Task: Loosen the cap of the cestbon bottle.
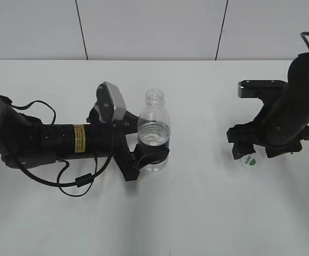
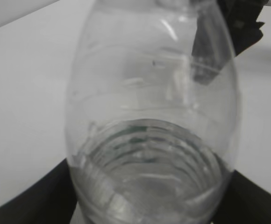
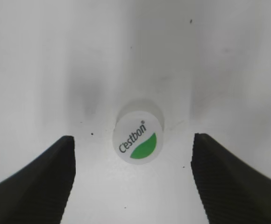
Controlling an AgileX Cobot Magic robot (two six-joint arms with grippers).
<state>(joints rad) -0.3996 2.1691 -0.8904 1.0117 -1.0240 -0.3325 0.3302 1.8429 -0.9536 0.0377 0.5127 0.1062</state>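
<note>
White tabletop runs under both arms, with pale wall panels behind it. At the tip of the left gripper (image 1: pixel 153 154) stands the cestbon bottle (image 1: pixel 154 129), upright, its neck open and bare; the dark jaws are opening around its lower body, where the label band sits. In the left wrist view the clear ribbed wall of the bottle fills almost everything just ahead of the pincer, with water low inside.

The cap (image 3: pixel 138 137) lies flat on the table, logo up, directly between the wide-spread fingers (image 3: pixel 37 179) of the right gripper (image 1: pixel 260 153), touching neither one. That pincer is released and hangs just above it. The cap is already off, well apart from the bottle, so the loosening looks done.

The bottle is thin, light plastic: it will dent under a hard squeeze and could slip where it is smooth, so the grasp low on the banded part seems the sound place. With the neck open, tilting it would spill water. The cap is small, stiff and light; its ribbed rim is the place to pinch, across its width.

Nothing else lies near either pincer; only the left arm's black cable (image 1: pixel 74 183) trails on the table behind that wrist.
</note>
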